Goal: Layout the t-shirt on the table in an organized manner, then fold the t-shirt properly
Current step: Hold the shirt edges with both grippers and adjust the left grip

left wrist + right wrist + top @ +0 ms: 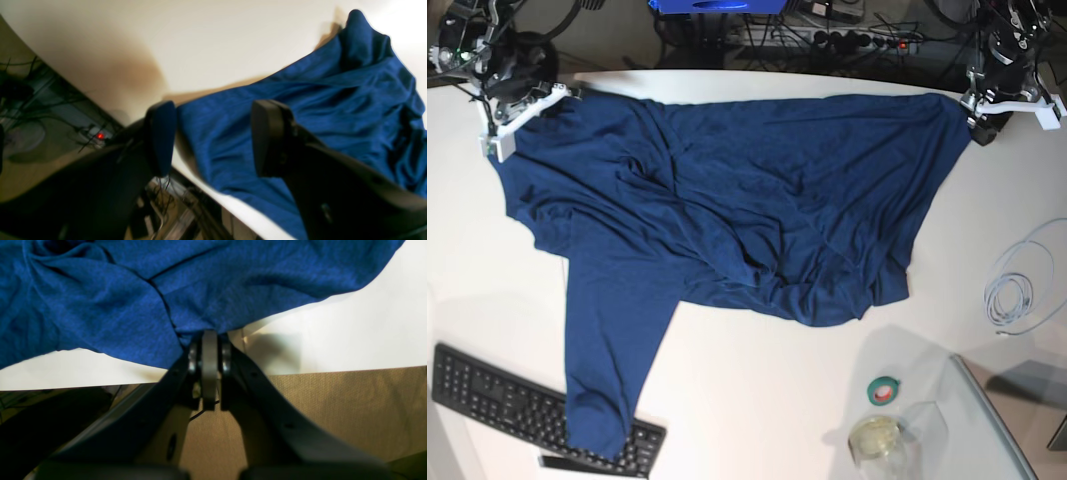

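One pincer (209, 340) pinching t-shirt (727, 210); other (213, 136) agape.

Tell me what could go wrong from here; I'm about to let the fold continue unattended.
The t-shirt is still bunched, so folding now would likely lock in creases. One sleeve end lies on the keyboard; pulling the cloth may drag it. The left gripper is open at the table edge while the right gripper is shut on the t-shirt, so a one-sided pull could skew the cloth or slide it off.
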